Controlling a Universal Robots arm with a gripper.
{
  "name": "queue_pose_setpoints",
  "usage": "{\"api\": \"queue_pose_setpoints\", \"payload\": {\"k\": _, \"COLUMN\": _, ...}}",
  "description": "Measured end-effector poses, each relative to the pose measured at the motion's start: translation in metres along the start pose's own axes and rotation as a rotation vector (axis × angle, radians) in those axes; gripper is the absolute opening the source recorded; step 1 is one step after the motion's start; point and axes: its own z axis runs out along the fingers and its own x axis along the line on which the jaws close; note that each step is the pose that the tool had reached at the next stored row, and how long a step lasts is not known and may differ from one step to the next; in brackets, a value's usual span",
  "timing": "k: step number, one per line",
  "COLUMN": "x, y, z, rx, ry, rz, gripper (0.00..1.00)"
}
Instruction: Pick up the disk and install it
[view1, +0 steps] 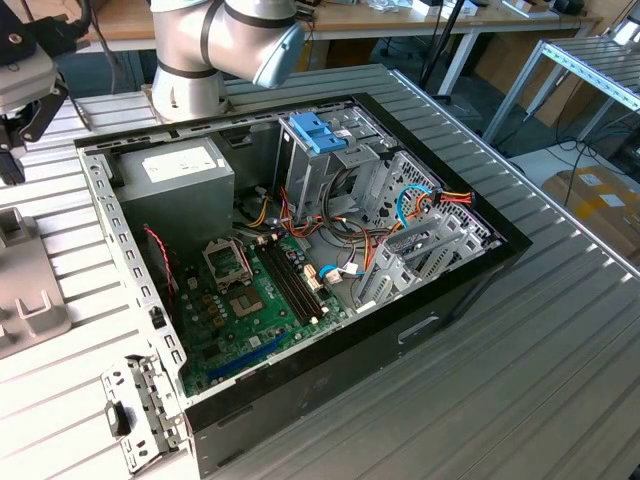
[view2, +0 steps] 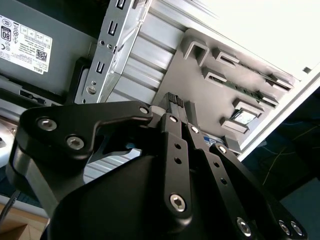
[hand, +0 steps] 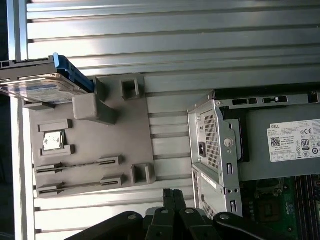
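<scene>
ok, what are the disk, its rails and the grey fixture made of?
Disk: metal by the look, shiny grey casing. Rails: likely plastic, glossy light blue. Fixture: probably plastic, matte uniform grey with moulded pockets; could be painted metal.

Disk (hand: 40, 86): grey metal, light-blue rails. Motherboard (view1: 250, 310): green. Case (view1: 400, 345): black. Fixture plate (hand: 100, 142): grey.

A white sticker (hand: 295, 141) with black print, a code square and round marks sits on the power supply (hand: 255, 147) in both wrist views. The disk (hand: 42, 86) bears a white-and-blue label, unreadable.
</scene>
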Motion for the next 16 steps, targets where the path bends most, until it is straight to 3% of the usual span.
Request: {"api": "queue_pose_setpoints", "payload": {"k": 16, "x": 0.0211, "y": -0.0016, "z": -0.0004, "rx": 0.0000, "ry": -0.0001, "rz": 0.000, "gripper": 0.11}}
